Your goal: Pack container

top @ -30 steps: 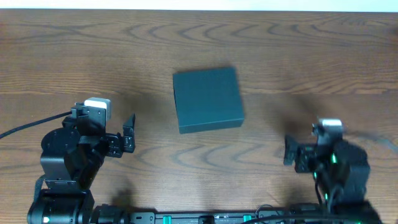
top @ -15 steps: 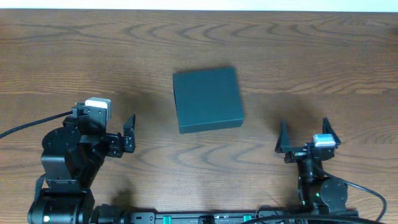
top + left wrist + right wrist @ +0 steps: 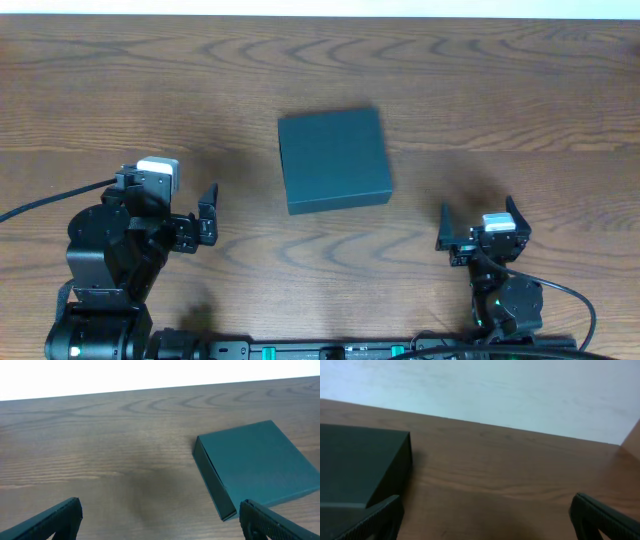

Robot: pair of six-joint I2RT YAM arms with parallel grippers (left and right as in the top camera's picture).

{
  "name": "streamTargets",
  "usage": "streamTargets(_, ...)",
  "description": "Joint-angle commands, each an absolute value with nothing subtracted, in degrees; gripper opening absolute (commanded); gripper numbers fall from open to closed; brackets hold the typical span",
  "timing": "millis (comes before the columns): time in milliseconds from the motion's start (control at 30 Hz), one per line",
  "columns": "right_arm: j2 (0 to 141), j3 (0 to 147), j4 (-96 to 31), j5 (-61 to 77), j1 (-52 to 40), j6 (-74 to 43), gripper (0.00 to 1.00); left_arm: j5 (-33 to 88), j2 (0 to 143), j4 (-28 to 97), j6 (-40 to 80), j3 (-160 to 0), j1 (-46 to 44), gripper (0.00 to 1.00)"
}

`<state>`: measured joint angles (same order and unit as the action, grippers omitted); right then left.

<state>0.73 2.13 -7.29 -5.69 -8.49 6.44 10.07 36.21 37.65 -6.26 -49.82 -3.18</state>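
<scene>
The container (image 3: 333, 160) is a dark teal square box lying shut on the wooden table, near the middle. It also shows at the right of the left wrist view (image 3: 260, 460) and at the left of the right wrist view (image 3: 355, 460). My left gripper (image 3: 168, 198) is open and empty, to the front left of the container and apart from it; its fingers stand wide in its wrist view (image 3: 160, 525). My right gripper (image 3: 480, 222) is open and empty, to the front right of the container, with its fingers wide in its wrist view (image 3: 485, 522).
The wooden table (image 3: 480, 80) has a pale far edge along the top of the overhead view. A black cable (image 3: 40, 205) runs from the left arm to the left edge. The arm bases stand along the front edge.
My right arm has swung round so its gripper faces away from the front edge, then shifted slightly left, with jaws open wide. The left arm and the container have not moved.
</scene>
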Motion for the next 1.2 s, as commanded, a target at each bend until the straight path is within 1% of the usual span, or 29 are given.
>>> streamTargets(0, 0.27, 1.83, -7.38, -3.79, -7.62, 6.31, 0.99, 9.39, 36.23, 37.65, -6.83, -49.50, -3.31, 0.99)
streamTargets(900, 0.27, 1.83, -7.20, -3.86, -7.49, 6.26, 0.99, 9.39, 36.23, 37.65, -6.87, -49.50, -3.29, 0.99)
streamTargets(933, 0.27, 1.83, -7.20, -3.86, -7.49, 6.26, 0.99, 8.38, 36.18, 37.65, -8.34, -49.50, -3.27, 0.99)
streamTargets(1000, 0.27, 1.83, -7.20, -3.86, -7.49, 6.26, 0.99, 6.87, 34.50, 38.33, -9.98, -49.50, -2.98, 0.99)
streamTargets(1167, 0.27, 1.83, -7.20, -3.86, -7.49, 6.28, 0.99, 10.98, 22.70, 45.60, -9.56, -48.07, -2.96, 0.99)
